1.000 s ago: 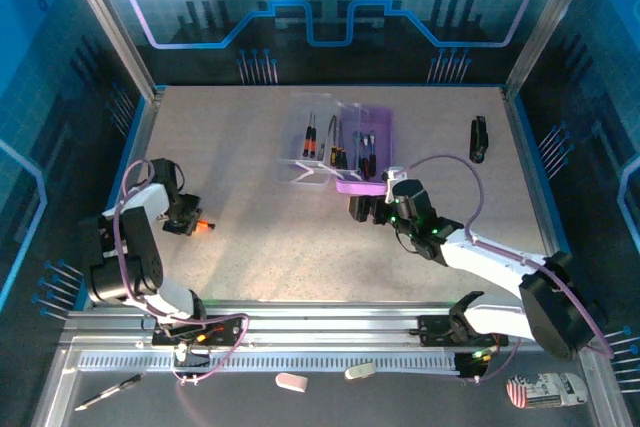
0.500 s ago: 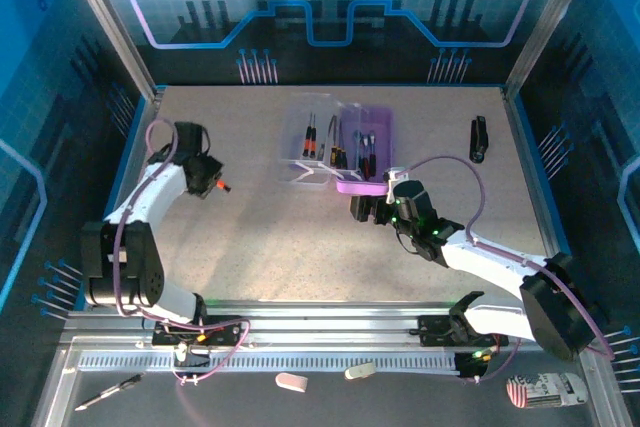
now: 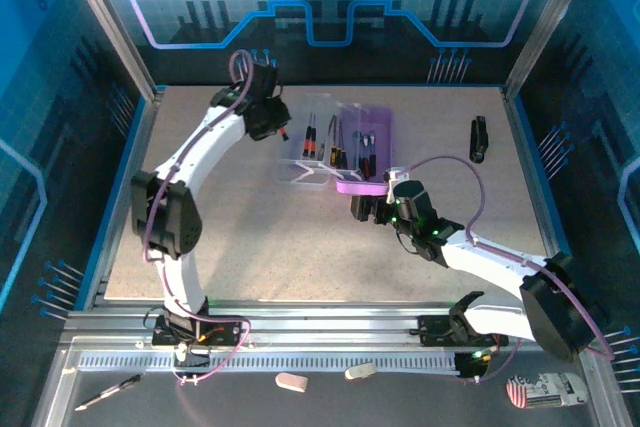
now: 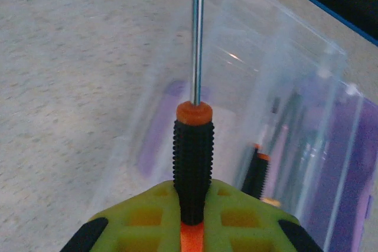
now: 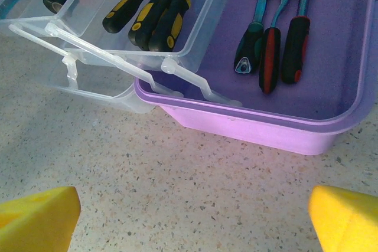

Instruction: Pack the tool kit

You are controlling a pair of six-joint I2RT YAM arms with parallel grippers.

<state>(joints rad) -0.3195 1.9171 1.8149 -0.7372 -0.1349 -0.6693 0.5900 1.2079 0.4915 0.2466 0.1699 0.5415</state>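
The tool kit (image 3: 358, 187) lies open at the table's middle back, its purple base to the right and its clear lid (image 3: 303, 169) folded out to the left. Black-and-yellow screwdrivers (image 5: 147, 16) rest in the lid, and red and black tools (image 5: 271, 51) in the base (image 5: 254, 125). My left gripper (image 3: 272, 127) hangs just left of the lid, shut on a screwdriver (image 4: 192, 157) with a ribbed black handle and an orange collar. Its shaft (image 4: 198, 33) points away from the lid (image 4: 283, 87). My right gripper (image 3: 365, 209) stands open just in front of the base, holding nothing.
A black oblong object (image 3: 479, 139) lies at the far right of the table. Blue walls close in the back and both sides. Bare tabletop stretches to the left and in front of the case. A pen (image 3: 108, 393) and small items lie below the front rail.
My left arm has swung from the table's near left up to the back, carrying the screwdriver to the lid's left side. The right arm has not moved.
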